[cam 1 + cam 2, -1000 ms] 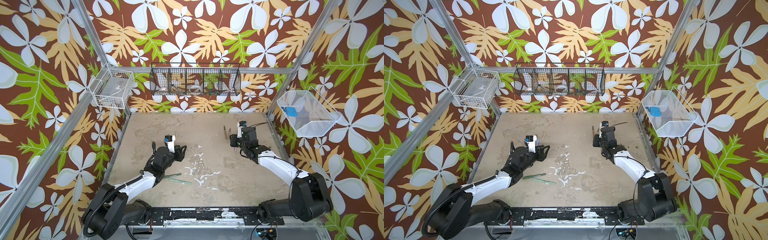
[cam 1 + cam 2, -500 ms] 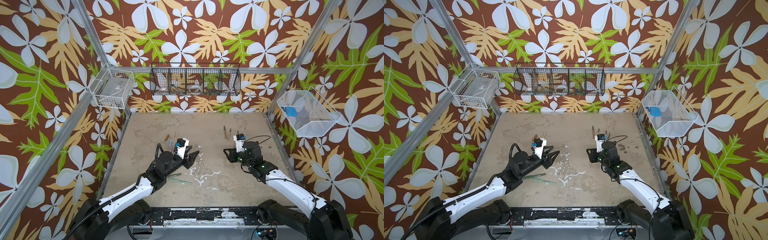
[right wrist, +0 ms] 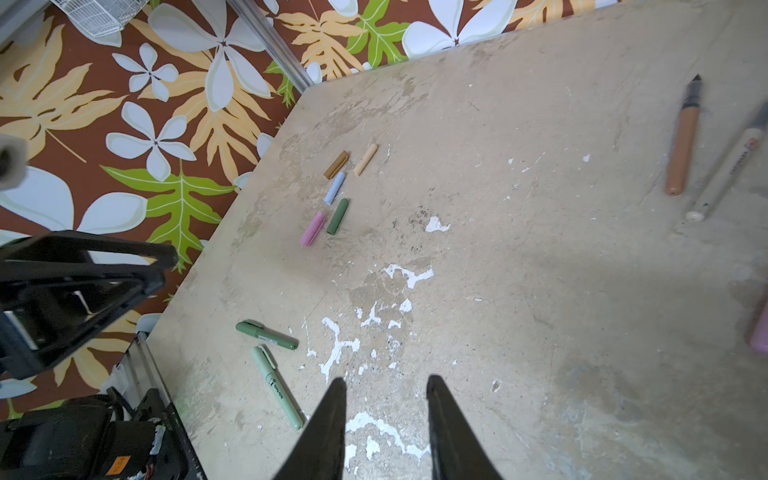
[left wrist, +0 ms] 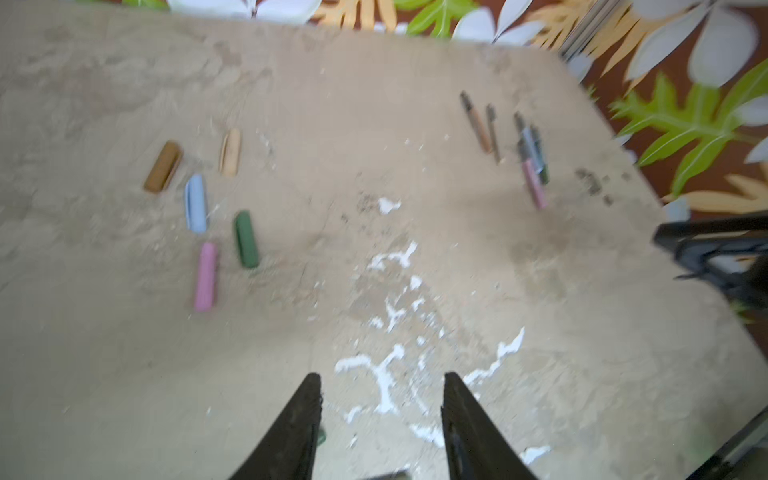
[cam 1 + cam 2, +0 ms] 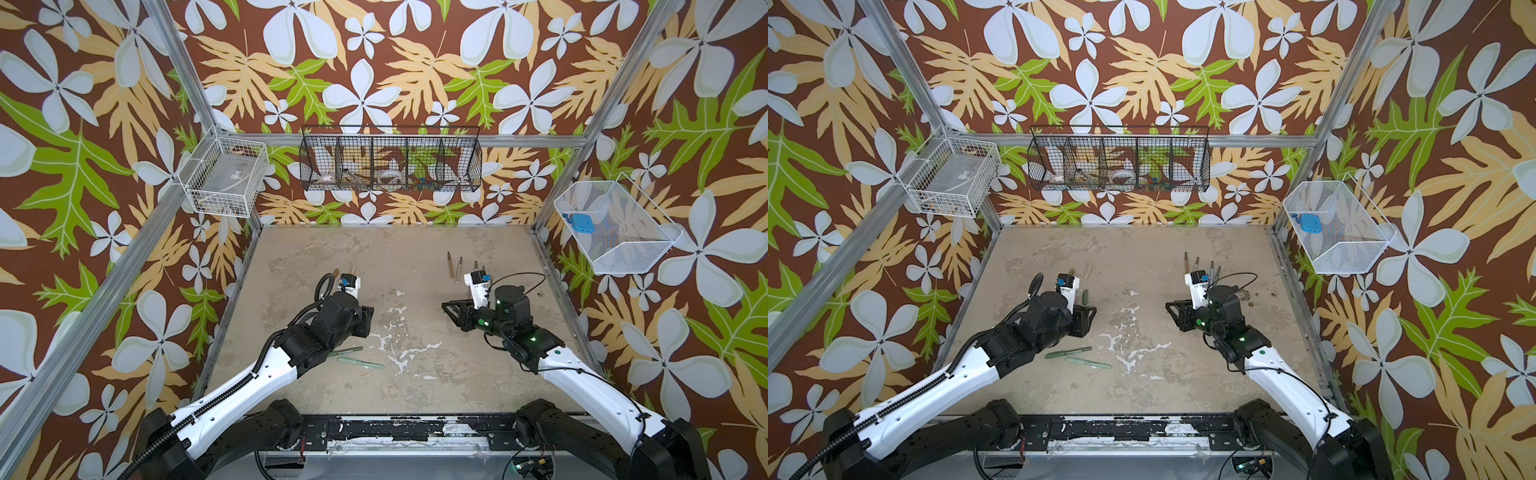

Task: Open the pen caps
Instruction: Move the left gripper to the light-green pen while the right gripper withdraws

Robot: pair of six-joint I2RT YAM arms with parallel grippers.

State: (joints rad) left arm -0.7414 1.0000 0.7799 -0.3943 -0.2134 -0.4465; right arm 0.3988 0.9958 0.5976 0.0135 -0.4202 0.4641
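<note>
Fingers (image 4: 299,424) of my left gripper (image 4: 380,380) and my right gripper (image 3: 386,380) stand parted, gripping nothing. Five loose pen caps (image 3: 334,188) lie at 10 o'clock on the tabletop (image 5: 415,249); uncapped pens (image 5: 451,268) at 1 o'clock; two capped green pens (image 3: 266,336) at 7 o'clock. I see a stained beige surface with white chips, floral-papered walls (image 5: 374,62), and a black wire basket (image 5: 390,158) at 12 o'clock.

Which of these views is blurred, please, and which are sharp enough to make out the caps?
Left wrist view: smeared throughout, so the loose caps look soft-edged. Right wrist view: crisp on those caps and the green pens, soft only on the close-up pink pen. Both top views: sharp.
</note>
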